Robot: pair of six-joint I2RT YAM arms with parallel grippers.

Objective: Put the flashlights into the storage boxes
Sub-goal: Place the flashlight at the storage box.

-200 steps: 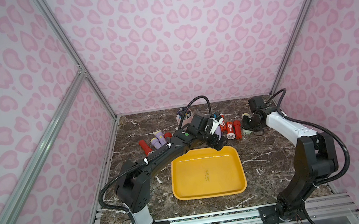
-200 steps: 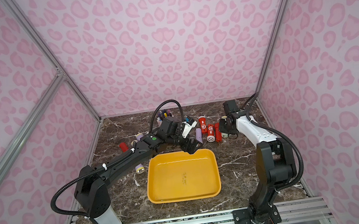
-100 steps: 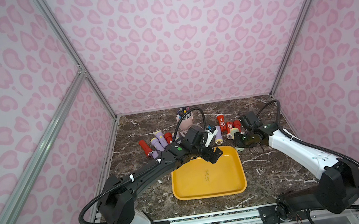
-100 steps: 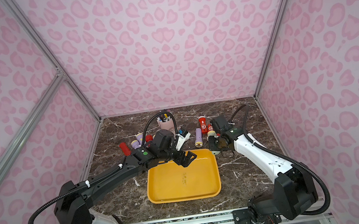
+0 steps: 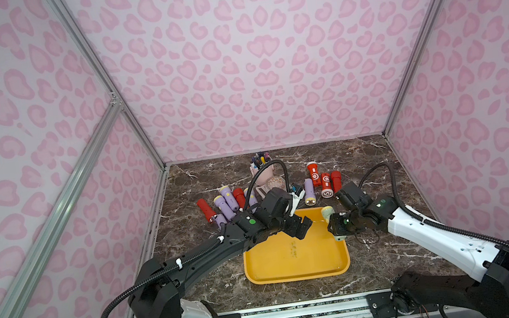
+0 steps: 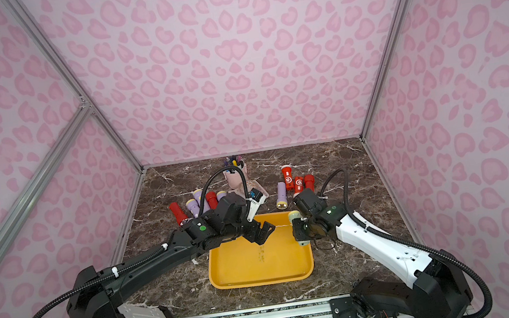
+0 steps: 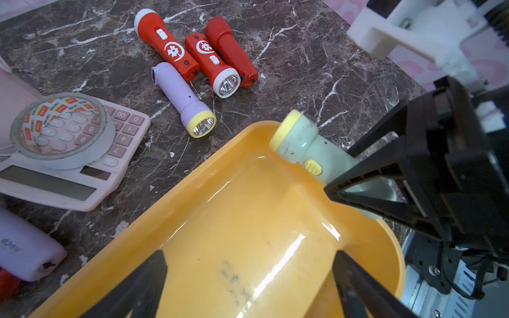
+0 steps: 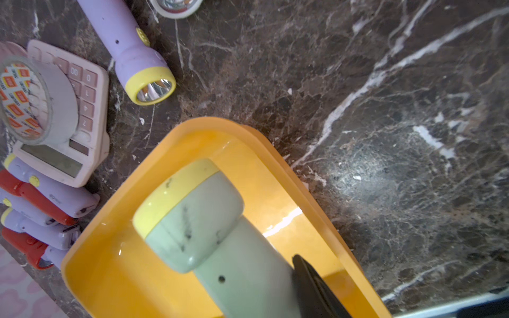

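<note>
Flashlight (image 7: 305, 148) in right gripper (image 5: 333, 225), over tray (image 5: 295, 276)

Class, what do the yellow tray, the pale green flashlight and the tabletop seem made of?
Tray: likely glossy moulded plastic, sharp highlights. Flashlight: duller plastic, dark scuffs. Tabletop: polished brown marble by its white veins, or a printed imitation.

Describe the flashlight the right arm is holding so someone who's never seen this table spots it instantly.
Start at the yellow-orange tray on the dark marble table. Over its far right corner the right gripper is shut on a stubby flashlight. It alone is pale green with a yellow head ring, unlike the lilac ones and red ones.
</note>
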